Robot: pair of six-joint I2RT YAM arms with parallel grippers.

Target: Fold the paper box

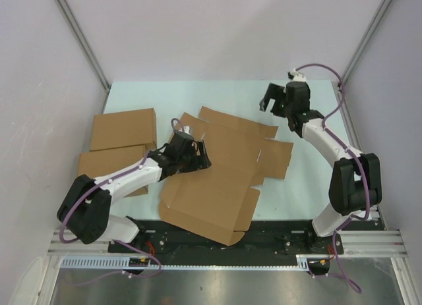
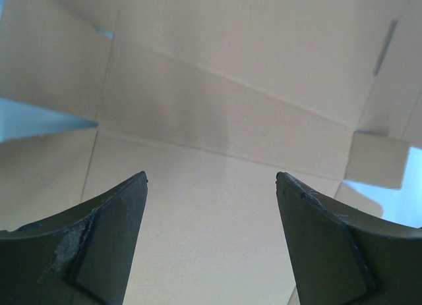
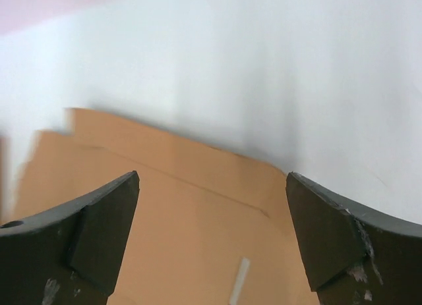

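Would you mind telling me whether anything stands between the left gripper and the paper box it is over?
Nothing visible does. The left gripper hangs over the paper box with its jaws open, and the left wrist view shows only bare cardboard between them. The finished boxes lie off to its left, out of the path.

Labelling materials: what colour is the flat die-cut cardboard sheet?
Plain brown; the flat cardboard sheet shows best in the top external view.
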